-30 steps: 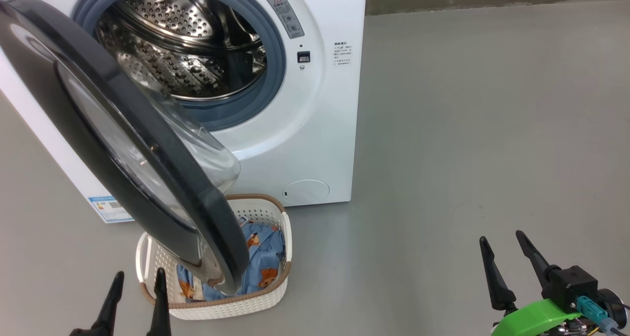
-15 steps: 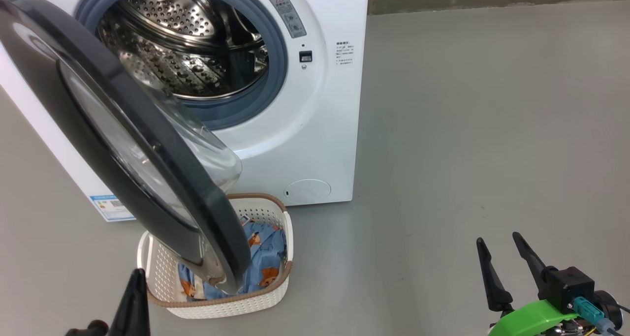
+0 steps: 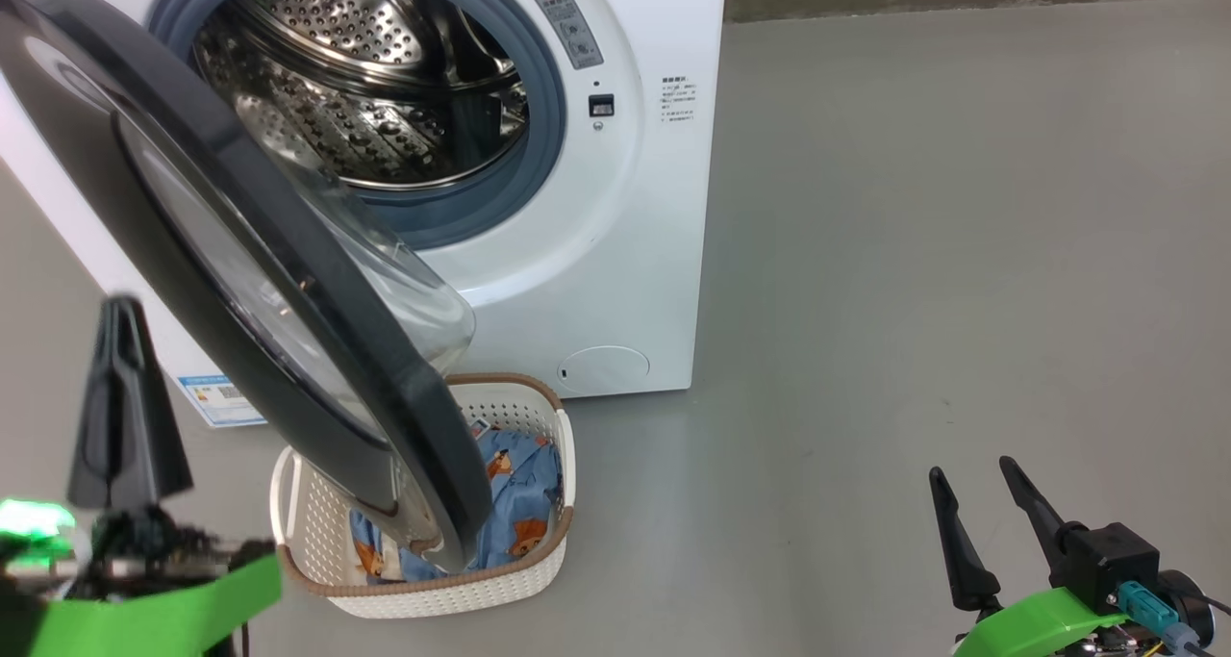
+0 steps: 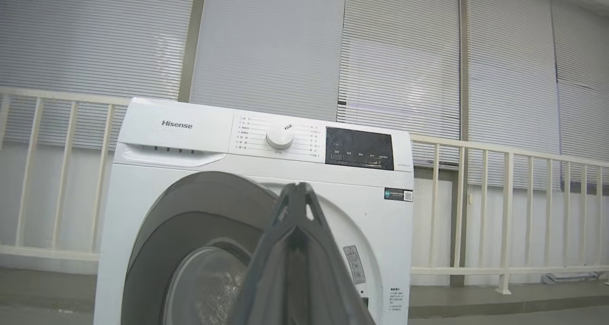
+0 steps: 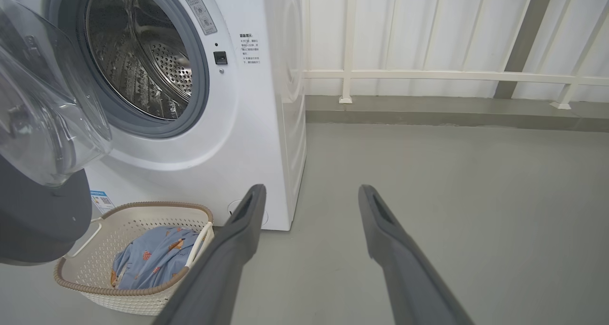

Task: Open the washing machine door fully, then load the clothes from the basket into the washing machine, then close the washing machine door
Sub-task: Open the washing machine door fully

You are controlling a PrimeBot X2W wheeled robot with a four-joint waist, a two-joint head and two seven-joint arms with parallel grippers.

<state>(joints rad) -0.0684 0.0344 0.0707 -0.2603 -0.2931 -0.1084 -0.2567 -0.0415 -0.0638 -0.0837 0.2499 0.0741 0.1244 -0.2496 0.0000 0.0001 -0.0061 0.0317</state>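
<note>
Left gripper (image 3: 123, 311) is at the far left, blurred, fingers pressed together with nothing between them, pointing up, beside the door's outer face and not touching it. The left wrist view looks at the washing machine (image 3: 615, 253) head-on: "Hisense" (image 4: 176, 124) on the top panel, then a white dial (image 4: 279, 138), a dark display (image 4: 359, 148) and a QR sticker (image 4: 398, 194); small print is unreadable.

Washing machine door (image 3: 240, 282) is hinged on the left and swung partway out. It shows as a diagonal from upper left to lower right, glass bowl toward the opening. Blue energy sticker (image 3: 219, 399) sits low on the front. The steel drum (image 3: 365, 89) has nothing visible inside. There is a grey warning label (image 3: 574, 22) with a red triangle by the gasket, and a round flap (image 3: 604, 366) low down.

Basket (image 3: 481, 590) is on the floor against the machine's front, partly under the door's lower edge. Clothes (image 3: 524, 489) lie in it: blue fabric with brown bears.

Right gripper (image 3: 971, 471) is at the lower right, well apart from the machine, fingers spread, holding nothing.
</note>
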